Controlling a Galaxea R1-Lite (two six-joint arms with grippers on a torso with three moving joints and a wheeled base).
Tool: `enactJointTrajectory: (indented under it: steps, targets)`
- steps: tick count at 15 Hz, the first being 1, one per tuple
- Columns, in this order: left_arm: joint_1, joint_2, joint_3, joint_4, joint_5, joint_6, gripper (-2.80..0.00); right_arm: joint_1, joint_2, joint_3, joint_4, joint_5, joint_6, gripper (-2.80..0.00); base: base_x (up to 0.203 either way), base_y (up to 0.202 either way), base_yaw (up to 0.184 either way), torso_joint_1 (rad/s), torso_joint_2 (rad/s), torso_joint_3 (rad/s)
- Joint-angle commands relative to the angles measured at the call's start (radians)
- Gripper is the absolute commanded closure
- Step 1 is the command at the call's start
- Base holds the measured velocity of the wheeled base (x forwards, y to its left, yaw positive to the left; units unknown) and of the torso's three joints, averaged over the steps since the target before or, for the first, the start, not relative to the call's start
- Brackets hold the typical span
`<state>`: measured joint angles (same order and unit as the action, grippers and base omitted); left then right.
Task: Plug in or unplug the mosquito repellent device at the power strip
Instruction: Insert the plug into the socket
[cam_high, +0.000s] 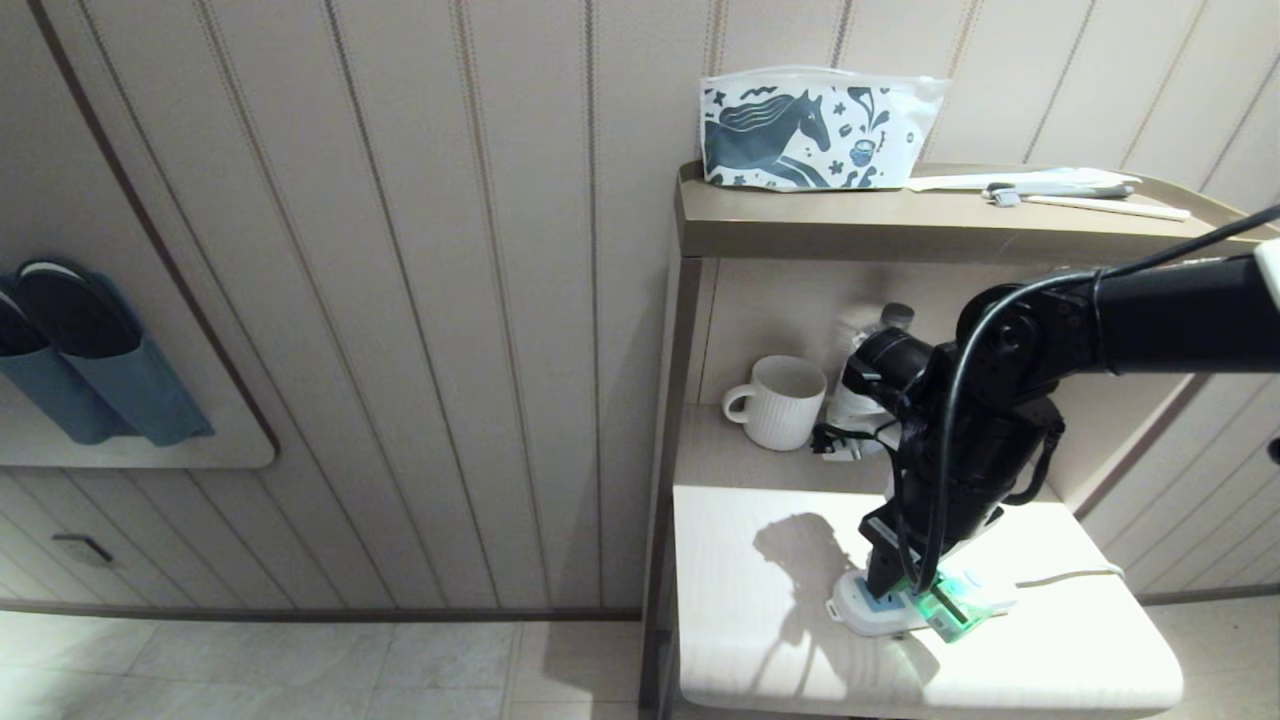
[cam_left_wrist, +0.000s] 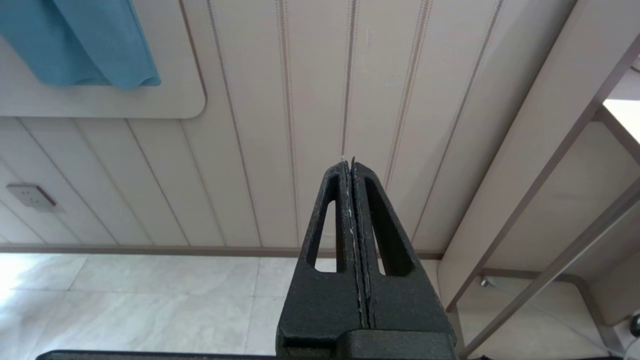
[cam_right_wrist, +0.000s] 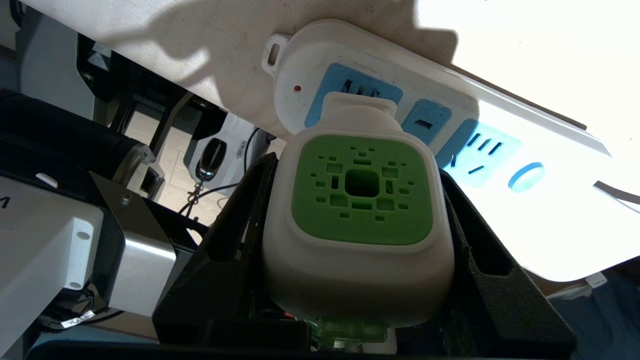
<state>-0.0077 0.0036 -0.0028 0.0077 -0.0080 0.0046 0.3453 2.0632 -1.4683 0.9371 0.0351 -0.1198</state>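
Note:
On the white table (cam_high: 770, 650) lies the power strip (cam_high: 858, 606), white with light-blue socket faces (cam_right_wrist: 480, 150). My right gripper (cam_high: 905, 590) reaches down to it and is shut on the mosquito repellent device (cam_right_wrist: 360, 200), one black finger on each side of its white head (cam_right_wrist: 357, 280). The green vented patch faces the wrist camera. The device's plug end sits against the end socket of the strip (cam_right_wrist: 300, 65), next to the small red light; its prongs are hidden. Its green bottle (cam_high: 952, 608) shows beside the strip. My left gripper (cam_left_wrist: 351, 167) is shut on nothing, parked facing the panelled wall.
A white ribbed mug (cam_high: 780, 400) and a clear bottle (cam_high: 885, 320) stand on the shelf behind the arm. A horse-print pouch (cam_high: 810, 125) lies on the top shelf. The strip's cord (cam_high: 1075, 575) runs right. Slippers in a blue holder (cam_high: 90, 380) hang on the wall.

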Motion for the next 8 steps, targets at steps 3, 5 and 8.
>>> enactJointTrajectory:
  steps: [3,5,8]
  targets:
    - [0.000,-0.001,0.001,0.000,0.000,0.000,0.00,0.001,0.029,0.008,-0.004,0.000,-0.001,0.00,0.000,0.000,0.000,0.000,0.00,0.000]
    - [0.000,-0.001,0.000,0.000,0.000,0.000,0.00,0.001,0.034,0.008,-0.012,0.000,0.000,0.00,0.000,0.000,0.000,0.000,0.00,0.000]
    - [0.000,-0.001,0.002,0.000,0.000,0.000,0.00,0.001,0.042,0.008,-0.012,0.002,0.000,0.00,0.000,0.000,0.000,0.000,0.00,0.000]
